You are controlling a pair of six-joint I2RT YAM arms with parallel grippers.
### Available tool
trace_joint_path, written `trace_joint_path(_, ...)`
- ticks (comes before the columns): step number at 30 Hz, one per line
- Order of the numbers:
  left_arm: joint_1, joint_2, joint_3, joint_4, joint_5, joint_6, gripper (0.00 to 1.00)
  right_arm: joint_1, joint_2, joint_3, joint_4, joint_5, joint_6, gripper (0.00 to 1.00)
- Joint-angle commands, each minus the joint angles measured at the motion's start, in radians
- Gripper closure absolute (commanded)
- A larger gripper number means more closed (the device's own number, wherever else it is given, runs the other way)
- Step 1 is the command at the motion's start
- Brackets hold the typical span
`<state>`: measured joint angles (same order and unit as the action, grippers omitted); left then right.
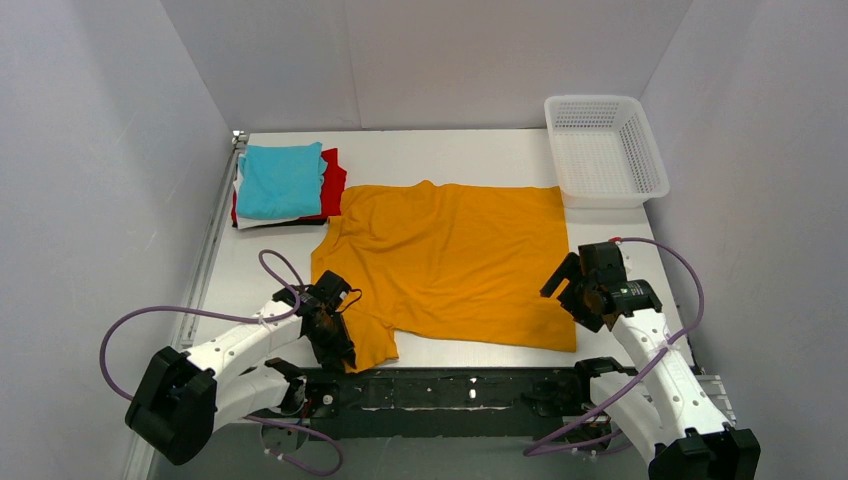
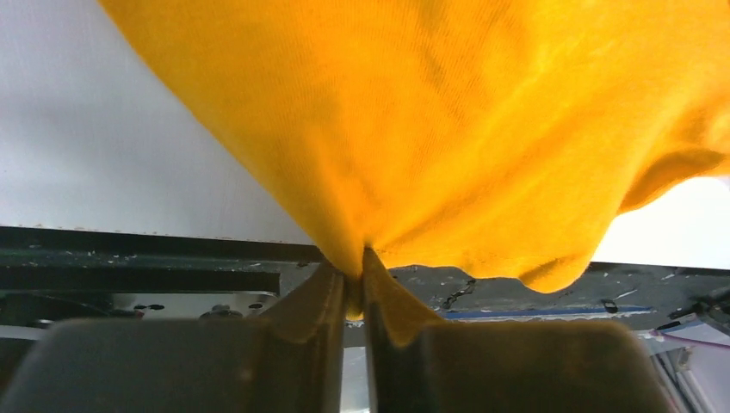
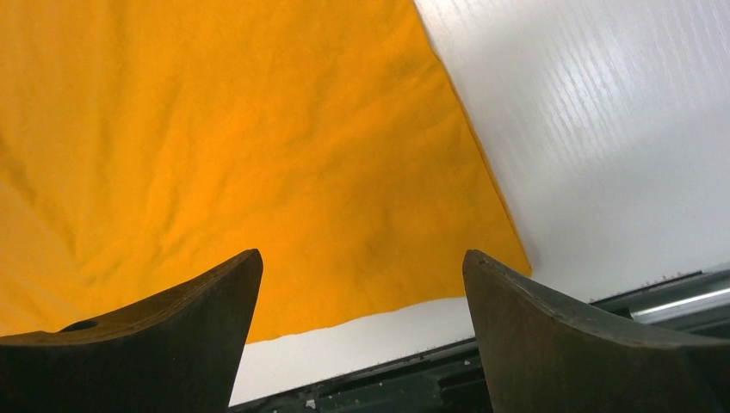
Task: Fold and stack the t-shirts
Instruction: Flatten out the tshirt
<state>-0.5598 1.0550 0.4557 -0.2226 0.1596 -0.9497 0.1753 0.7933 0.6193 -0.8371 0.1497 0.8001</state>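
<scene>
I see the orange shirt [image 1: 450,260] as one plain mustard-orange with no print; in my left wrist view it glows a brighter yellow-orange, darker in the creases. The turquoise shirt [image 1: 282,178] is plain too, with a red shirt [image 1: 335,185], a white shirt [image 1: 241,190] and what looks like a thin line of black shirt [image 1: 268,223]. The basket [image 1: 605,150] is white with a fine mesh grid. The table [image 1: 440,150] is white, faintly grained. The left arm [image 1: 235,350] and right arm [image 1: 680,390] are white with black joints and purple cables [image 1: 112,345]. The fingers [image 3: 172,344] in my right wrist view are dull black.
</scene>
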Motion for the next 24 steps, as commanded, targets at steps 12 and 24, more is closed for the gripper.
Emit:
trace_joint_path(12, 0.000, -0.123, 0.079, -0.149, -0.038, -0.004, 1.00, -0.064, -0.003, -0.103, -0.089, -0.194, 0.246, 0.14)
trace_joint_path(24, 0.000, -0.165, 0.088, -0.166, -0.032, -0.035, 1.00, -0.065, 0.112, -0.189, 0.003, -0.184, 0.354, 0.21)
